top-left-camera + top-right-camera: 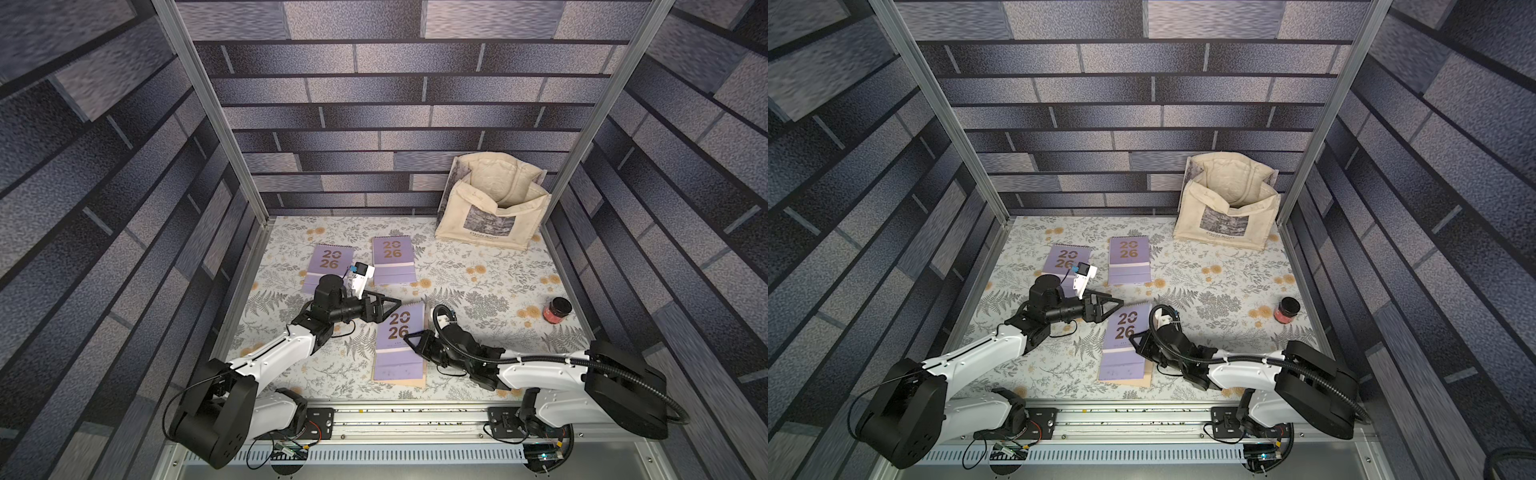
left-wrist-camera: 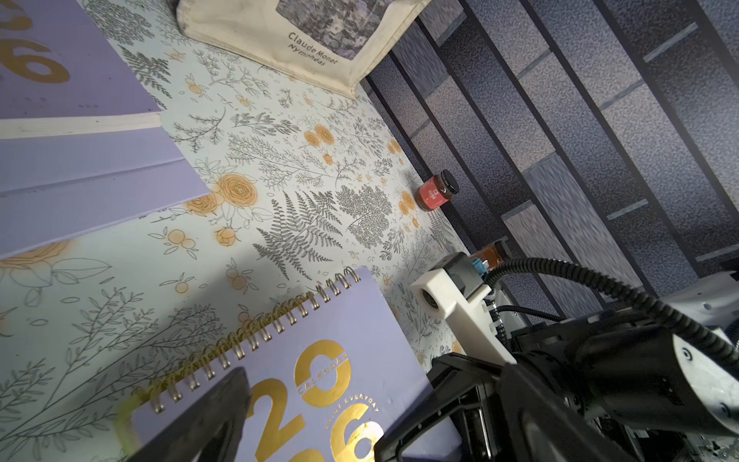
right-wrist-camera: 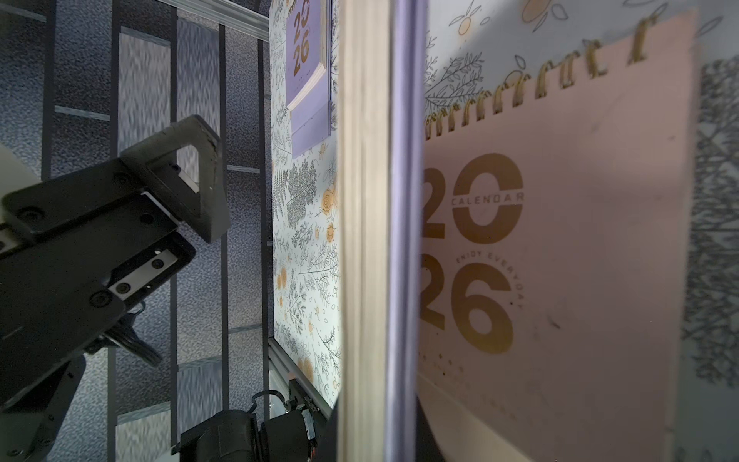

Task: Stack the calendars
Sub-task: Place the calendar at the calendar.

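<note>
1. Right gripper: clenched on the right-hand edge of the near lavender calendar. That calendar sits low centre in both top views, spiral end pointing up-frame.
2. Right wrist view shows that calendar edge-on down mid-frame, a cream page block plus the lavender cover. The gripped side is raised off the peach calendar beneath it. The peach cover's gold "2026" and spiral are exposed. The right gripper's own fingertips just show at the bottom of that view.
3. In a top view the peach calendar shows only as a thin strip past the lavender one's bottom edge. The two are roughly aligned, with the lavender one on top.
4. Left gripper: released, jaws wide, nothing between them. It is at the upper-left corner of the near lavender calendar. In the left wrist view one finger is over the cover, just beside the spiral and the gold "20". Cannot tell if it touches.
5. Two more lavender calendars lie flat and single on the floral table, up-frame of the stack.
   - The left calendar is partly hidden by the left arm's wrist camera.
   - The centre calendar is near it but apart.
6. The cream tote bag stands upper right against the back wall. The red jar is at the right edge. Both are well apart from the calendars.
</note>
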{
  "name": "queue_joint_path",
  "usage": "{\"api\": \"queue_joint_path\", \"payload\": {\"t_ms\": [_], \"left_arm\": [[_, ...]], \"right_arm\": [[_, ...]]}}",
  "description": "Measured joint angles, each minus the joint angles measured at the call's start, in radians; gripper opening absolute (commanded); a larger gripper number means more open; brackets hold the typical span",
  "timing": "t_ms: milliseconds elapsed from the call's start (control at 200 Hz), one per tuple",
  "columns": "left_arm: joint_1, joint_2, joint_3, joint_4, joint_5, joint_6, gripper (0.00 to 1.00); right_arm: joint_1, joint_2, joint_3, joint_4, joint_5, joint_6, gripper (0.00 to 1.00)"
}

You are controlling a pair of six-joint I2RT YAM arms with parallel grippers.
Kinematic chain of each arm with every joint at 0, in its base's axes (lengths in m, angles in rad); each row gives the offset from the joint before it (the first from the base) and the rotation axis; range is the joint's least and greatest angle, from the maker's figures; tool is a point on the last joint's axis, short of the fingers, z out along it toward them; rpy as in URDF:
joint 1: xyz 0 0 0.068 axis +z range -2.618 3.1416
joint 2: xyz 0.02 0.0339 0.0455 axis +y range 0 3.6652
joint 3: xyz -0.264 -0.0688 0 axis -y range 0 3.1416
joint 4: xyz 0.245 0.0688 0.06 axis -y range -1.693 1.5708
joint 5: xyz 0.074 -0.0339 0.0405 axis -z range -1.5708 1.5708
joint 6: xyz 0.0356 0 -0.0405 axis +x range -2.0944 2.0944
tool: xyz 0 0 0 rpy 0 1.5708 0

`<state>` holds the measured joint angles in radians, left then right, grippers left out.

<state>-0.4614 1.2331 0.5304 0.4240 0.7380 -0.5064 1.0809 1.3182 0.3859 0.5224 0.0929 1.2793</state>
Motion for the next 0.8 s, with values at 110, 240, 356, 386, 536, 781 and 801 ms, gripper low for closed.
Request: {"api": "queue_joint_path", "payload": {"t_ms": [110, 240, 356, 386, 536, 781, 801], "left_arm": [[-0.021, 0.008, 0.0, -0.005, 0.007, 0.0, 1.0], [-0.031, 0.011, 0.0, -0.013, 0.016, 0.0, 1.0], [-0.043, 0.026, 0.0, -0.014, 0.022, 0.0, 1.0], [-0.046, 0.032, 0.0, -0.015, 0.023, 0.0, 1.0], [-0.07, 0.063, 0.0, -0.024, 0.026, 0.0, 1.0], [-0.088, 0.087, 0.0, -0.027, 0.025, 0.001, 1.0], [-0.089, 0.091, 0.0, -0.027, 0.025, 0.001, 1.0]], "right_arm": [[0.002, 0.0, -0.004, 0.006, 0.003, 0.0, 0.0], [0.002, 0.0, -0.006, 0.006, 0.004, 0.0, 0.0], [0.003, 0.0, -0.006, 0.006, 0.005, 0.0, 0.0], [0.004, 0.0, -0.006, 0.006, 0.007, 0.0, 0.0], [0.006, 0.0, -0.006, 0.006, 0.011, 0.0, 0.0], [0.008, 0.0, -0.006, 0.006, 0.015, 0.003, 0.0], [0.008, 0.0, -0.006, 0.006, 0.014, 0.003, 0.0]]}}
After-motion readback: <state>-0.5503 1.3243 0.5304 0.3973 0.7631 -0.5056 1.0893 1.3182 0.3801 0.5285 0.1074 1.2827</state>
